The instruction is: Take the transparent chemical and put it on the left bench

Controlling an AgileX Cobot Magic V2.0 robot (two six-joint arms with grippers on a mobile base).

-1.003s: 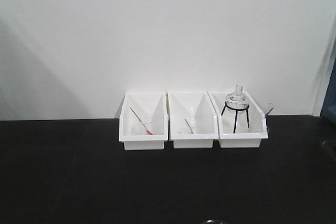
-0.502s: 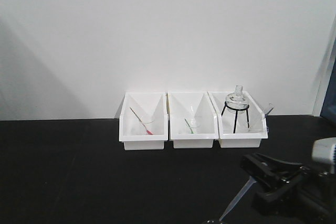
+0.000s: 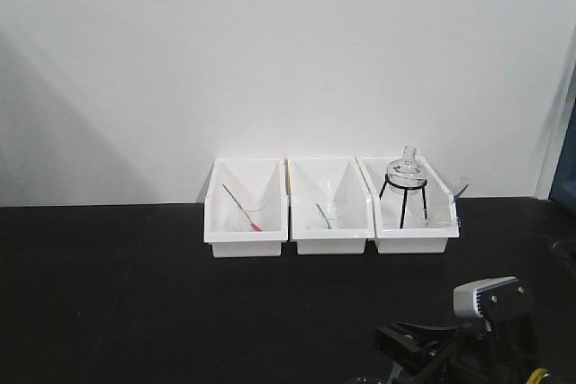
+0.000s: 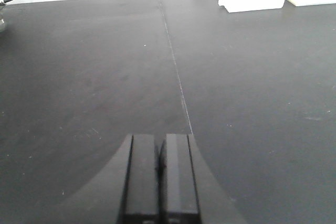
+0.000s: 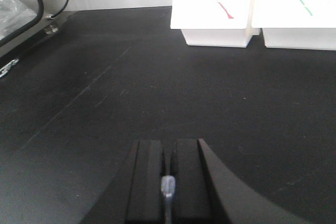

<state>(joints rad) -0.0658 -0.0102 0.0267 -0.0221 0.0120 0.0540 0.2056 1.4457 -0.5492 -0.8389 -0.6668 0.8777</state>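
The transparent chemical (image 5: pixel 167 187) is a clear, faintly bluish pipette pinched between the fingers of my right gripper (image 5: pixel 168 144), its rounded end showing in the narrow gap. In the front view that gripper (image 3: pixel 407 348) sits low at the bottom right, over the left bench (image 3: pixel 135 294), and only a short piece of the pipette shows there. The bench is a matte black top against a white wall. My left gripper (image 4: pixel 159 139) is shut with nothing in it, well above the bench surface (image 4: pixel 105 77).
Three white bins (image 3: pixel 246 233) stand at the wall: one with a red pipette (image 3: pixel 243 207), one with a green pipette (image 3: pixel 323 215), one with a glass flask on a black tripod (image 3: pixel 404 188). A glass rim (image 3: pixel 364 380) shows at the bottom edge. A metal-framed box (image 5: pixel 21 14) stands far left.
The right arm came into the front view from the bottom right with the clear pipette hanging from it, then sank lower, so only a short piece of the pipette still shows there. Bins unchanged.
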